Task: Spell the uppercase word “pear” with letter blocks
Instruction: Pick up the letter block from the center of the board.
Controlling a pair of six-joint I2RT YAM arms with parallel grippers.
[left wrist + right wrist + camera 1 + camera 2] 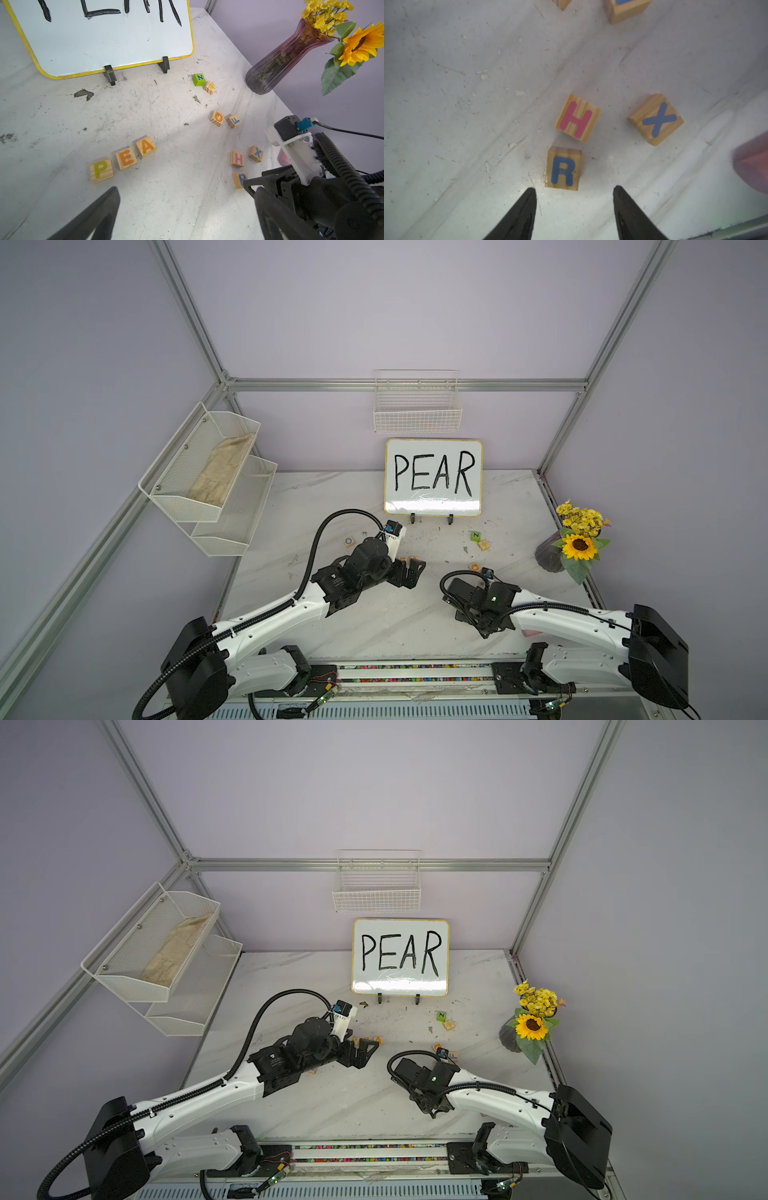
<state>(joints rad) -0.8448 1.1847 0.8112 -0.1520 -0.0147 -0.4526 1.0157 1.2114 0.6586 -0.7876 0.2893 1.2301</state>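
Three pale wooden letter blocks lie in a row on the white table: P (101,170), E (126,159) and A (146,146), letters facing up. The blue R block (563,168) lies apart to their right, also seen in the left wrist view (240,179). My right gripper (574,188) is open just short of the R block, which lies ahead of its fingertips (532,193), not between them. My left gripper (187,190) hangs wide open and empty over bare table, just in front of the P-E-A row.
Close behind the R lie a pink H block (577,118) and a blue X block (656,119). Farther back are O (217,118), F (233,121), a green N cube (198,79), the PEAR whiteboard (433,477) and a flower vase (276,62).
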